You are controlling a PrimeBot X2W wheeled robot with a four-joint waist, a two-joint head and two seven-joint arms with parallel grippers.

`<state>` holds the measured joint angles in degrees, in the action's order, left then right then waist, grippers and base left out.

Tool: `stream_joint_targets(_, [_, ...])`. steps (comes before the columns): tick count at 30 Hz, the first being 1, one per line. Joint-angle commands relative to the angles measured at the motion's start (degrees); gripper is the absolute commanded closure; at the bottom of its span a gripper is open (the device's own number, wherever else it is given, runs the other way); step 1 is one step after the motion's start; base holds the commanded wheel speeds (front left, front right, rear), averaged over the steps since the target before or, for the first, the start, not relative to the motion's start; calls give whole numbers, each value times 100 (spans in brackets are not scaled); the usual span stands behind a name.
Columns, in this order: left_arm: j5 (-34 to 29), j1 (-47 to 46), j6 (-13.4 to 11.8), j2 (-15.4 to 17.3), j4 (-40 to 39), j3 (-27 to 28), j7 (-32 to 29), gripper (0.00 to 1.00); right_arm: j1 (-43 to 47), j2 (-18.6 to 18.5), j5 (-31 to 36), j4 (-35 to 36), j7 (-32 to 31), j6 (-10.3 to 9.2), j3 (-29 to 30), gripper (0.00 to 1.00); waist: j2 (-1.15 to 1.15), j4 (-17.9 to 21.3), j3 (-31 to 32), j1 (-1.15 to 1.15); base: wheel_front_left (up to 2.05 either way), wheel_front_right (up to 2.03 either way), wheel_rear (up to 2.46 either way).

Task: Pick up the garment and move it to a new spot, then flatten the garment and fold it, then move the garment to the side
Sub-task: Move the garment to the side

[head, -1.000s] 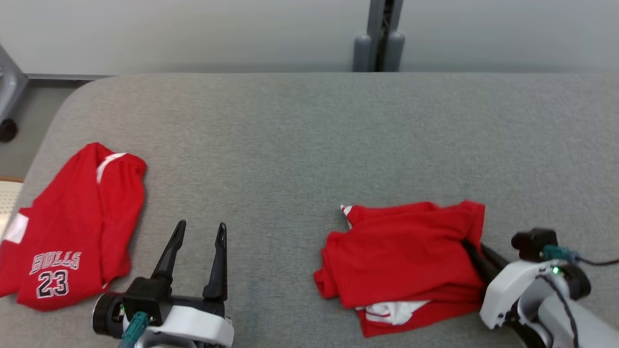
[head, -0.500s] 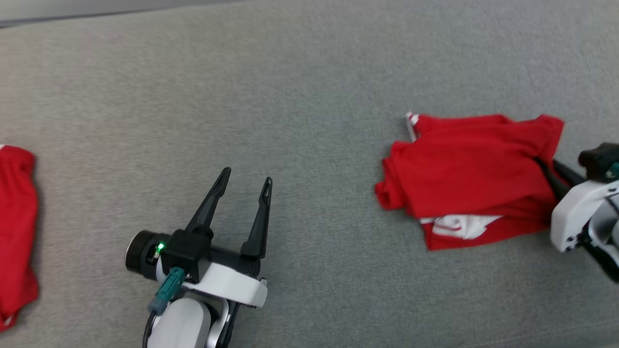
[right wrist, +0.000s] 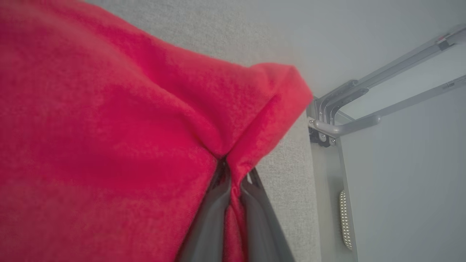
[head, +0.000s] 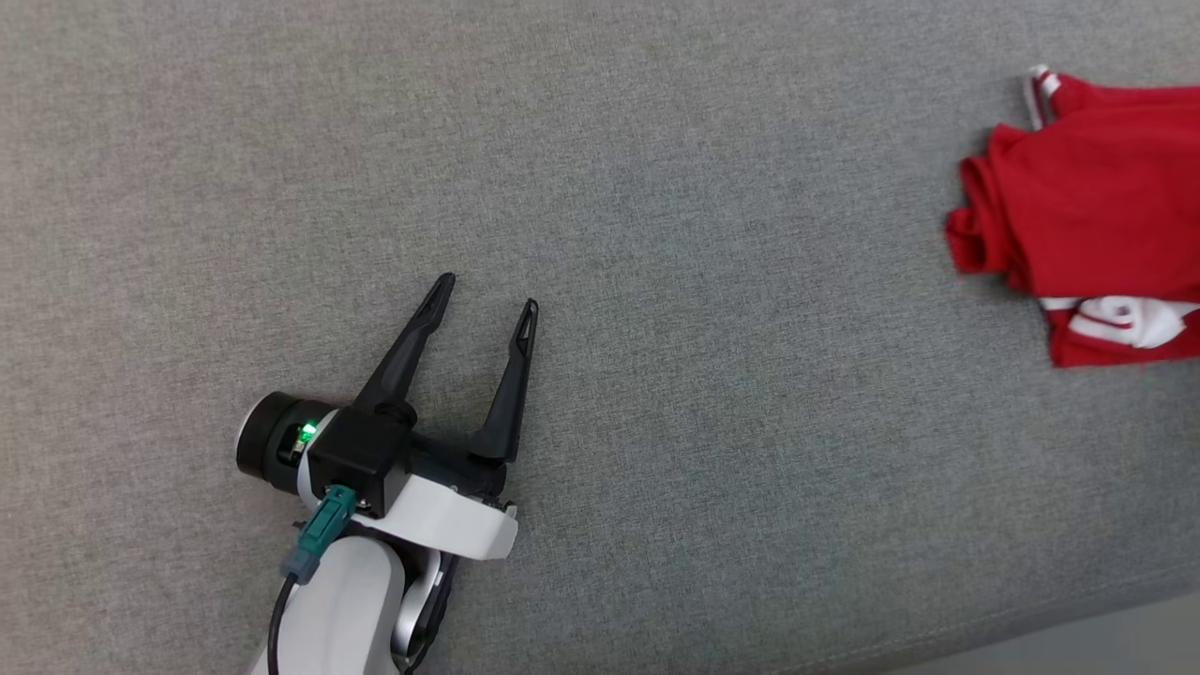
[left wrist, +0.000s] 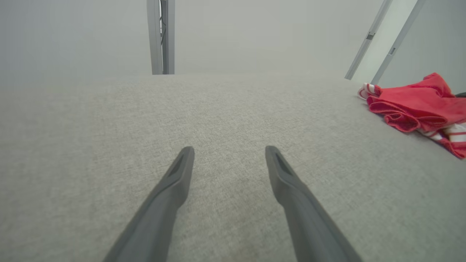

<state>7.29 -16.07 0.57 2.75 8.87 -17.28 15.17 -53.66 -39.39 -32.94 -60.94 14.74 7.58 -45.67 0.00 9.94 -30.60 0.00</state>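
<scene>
1. My right gripper [right wrist: 235, 170] is clamped on a pinch of the red garment [head: 1092, 216]. In the right wrist view the two fingers meet with cloth between them, and the fabric fans out from that pinch.
2. My left gripper [head: 489, 292] has its fingers spread apart and holds nothing. Below it is bare worktop [head: 712, 169]; I cannot tell whether the tips touch it.
3. The garment lies as a folded bundle toward the right of the worktop, back from the near edge that shows in the lower right corner of the head view.
4. The head view's right border cuts the bundle, so I cannot tell its long axis, nor how close it lies to the worktop's right edge.
5. The move turns on this: the garment lies to the right of my left gripper, well apart, with bare worktop between them. My right arm is the nearer one and has the hold.
6. Its left end lies free, so I judge the pinch sits on its right-hand part.
7. As the bundle looks folded, I judge the move to the side is the step in hand.
8. With a one-sided pinch, the layers may slide open; white trim [head: 1120, 319] peeks out on the near side.
</scene>
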Motion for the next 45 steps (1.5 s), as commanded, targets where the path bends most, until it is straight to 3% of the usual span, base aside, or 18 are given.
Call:
stream_joint_targets(1, [-30, -63, 40, 31, 115, 54, -12, 0, -157, -68, 146, -156, 59, -15, 151, 100, 0, 2, -82, 0, 0, 0, 0])
stream_joint_targets(13, [8, -104, 39, 92, 132, 117, -31, 0, -313, -264, 1801, -99, 53, -14, 1990, 100, 0, -215, -308, 0, 0, 0, 0])
stream_joint_targets(20, [34, -95, 45, 122, 158, 150, -38, 0, -187, -135, 2593, -113, 46, -14, 3018, 100, 0, -327, -371, 0, 0, 0, 0])
stream_joint_targets(21, [35, -85, 46, 122, 162, 151, -38, 0, -175, -109, 2680, -109, 46, -14, 3138, 93, 0, -334, -366, 0, 0, 0, 0])
stream_joint_targets(22, [40, -77, 44, 122, 169, 150, -38, 0, -150, -88, 2779, -101, 46, -14, 3232, 15, 0, -337, -358, 0, 0, 0, 0])
stream_joint_targets(23, [48, -74, 43, 122, 179, 147, -38, 0, -114, -50, 2873, -100, 46, -14, 3334, 0, 0, -340, -346, 0, 0, 0, 0])
stream_joint_targets(26, [64, -58, 23, 111, 187, 111, -38, 0, -59, 7, 3311, -24, 43, -13, 3433, 0, 0, -344, -275, 0, 0, 0, 0])
stream_joint_targets(34, [245, 18, -42, 35, 88, -91, -10, 0, 170, 186, 3742, 121, 43, -13, 4037, 0, 0, -456, 209, 0, 0, 0, 0])
stream_joint_targets(39, [446, 215, -163, 26, 48, -186, -8, 0, 507, 484, 3741, 573, 43, -13, 4293, 0, 0, -562, 860, 0, 0, 0, 0])
stream_joint_targets(45, [434, 515, -313, 28, 17, -156, -6, 0, 944, 1015, 3288, 1309, 43, -13, 4411, 0, 0, -613, 1620, 0, 0, 0, 0])
